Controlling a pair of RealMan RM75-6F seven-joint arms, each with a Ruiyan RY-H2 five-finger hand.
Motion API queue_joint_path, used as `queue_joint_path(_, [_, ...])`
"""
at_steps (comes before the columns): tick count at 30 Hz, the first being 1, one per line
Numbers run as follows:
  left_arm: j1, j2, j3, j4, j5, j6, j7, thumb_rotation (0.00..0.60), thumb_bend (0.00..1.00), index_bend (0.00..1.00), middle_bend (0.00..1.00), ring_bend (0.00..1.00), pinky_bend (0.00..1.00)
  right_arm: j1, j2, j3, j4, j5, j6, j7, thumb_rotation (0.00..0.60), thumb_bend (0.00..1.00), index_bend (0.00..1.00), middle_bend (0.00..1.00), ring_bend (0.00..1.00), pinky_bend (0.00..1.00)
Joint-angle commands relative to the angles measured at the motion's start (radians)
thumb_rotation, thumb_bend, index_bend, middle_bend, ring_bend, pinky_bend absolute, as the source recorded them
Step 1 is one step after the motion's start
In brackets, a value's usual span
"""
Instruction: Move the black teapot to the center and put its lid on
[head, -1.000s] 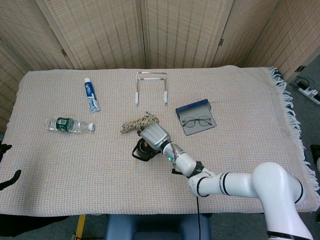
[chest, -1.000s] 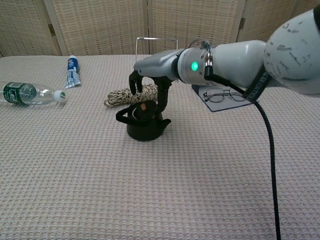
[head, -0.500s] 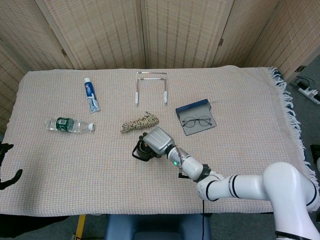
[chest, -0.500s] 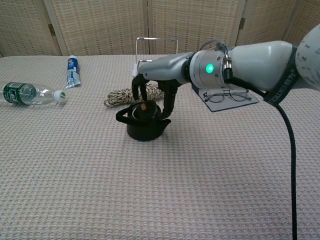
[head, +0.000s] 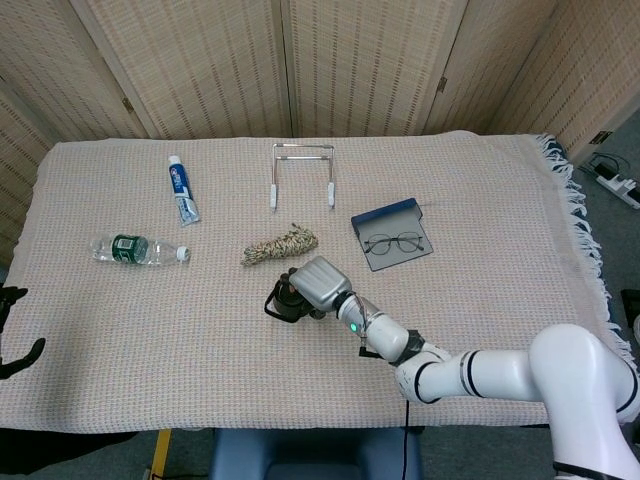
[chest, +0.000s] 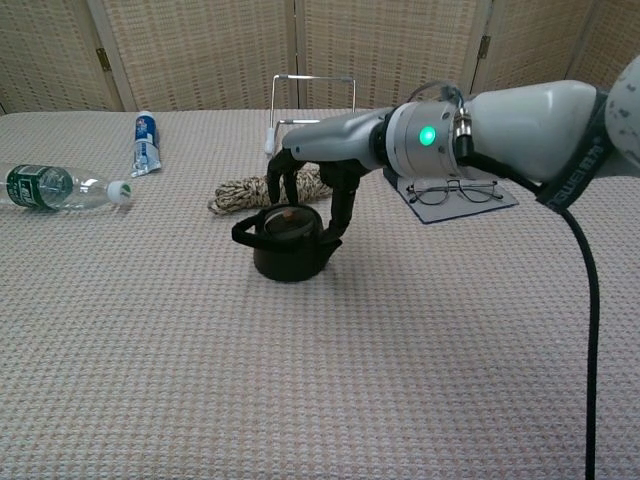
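The black teapot (head: 282, 304) (chest: 290, 258) stands on the woven cloth near the middle of the table, handle to the left. Its lid (chest: 289, 221), with an orange knob, lies flat in the pot's opening. My right hand (head: 318, 283) (chest: 315, 172) hangs right over the pot, its dark fingers (chest: 343, 205) reaching down around the lid's rim and still touching it. Only dark fingertips of my left hand (head: 20, 357) show at the head view's left edge, spread apart and holding nothing.
A coil of rope (head: 280, 245) (chest: 243, 190) lies just behind the pot. Glasses (head: 393, 242) (chest: 450, 190) rest on a blue case to the right. A metal rack (head: 302, 172), a toothpaste tube (head: 181, 190) and a water bottle (head: 137, 249) lie further back and left.
The lid still lies flat in the opening. My right arm has shifted slightly to the right.
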Motion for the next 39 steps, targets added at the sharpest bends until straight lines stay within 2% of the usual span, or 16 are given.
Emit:
queue_joint_path(1, [-0.001,0.001,-0.001,0.001,0.001,-0.001,-0.001,0.600,0.24,0.18,0.14,0.10,0.01,-0.006,0.000,0.003,-0.007,-0.013,-0.009,0.021,0.600,0.24,0.27,0.34,0.86,0.91])
queue_joint_path(6, [0.000,-0.003,0.001,0.004,0.004,0.001,-0.004,0.600,0.24,0.18,0.14,0.10,0.01,-0.004,-0.006,-0.010,-0.017,-0.039,-0.025,0.028,0.600,0.24,0.27,0.34,0.86,0.91])
queue_joint_path(16, [-0.002,-0.008,0.000,0.008,0.004,-0.001,-0.005,0.600,0.24,0.18,0.14,0.10,0.01,0.001,0.012,-0.038,-0.043,-0.014,-0.003,-0.004,0.600,0.24,0.27,0.34,0.87,0.91])
queue_joint_path(32, [-0.008,-0.010,-0.005,0.007,-0.004,-0.009,-0.001,0.600,0.24,0.18,0.14,0.10,0.01,-0.059,0.071,-0.037,-0.118,-0.131,0.028,0.071,0.600,0.24,0.27,0.34,0.87,0.91])
queue_joint_path(39, [-0.009,-0.013,-0.004,0.004,-0.002,-0.009,0.005,0.600,0.24,0.18,0.14,0.10,0.01,-0.055,0.056,-0.062,-0.095,-0.128,0.005,0.047,0.600,0.24,0.27,0.34,0.87,0.91])
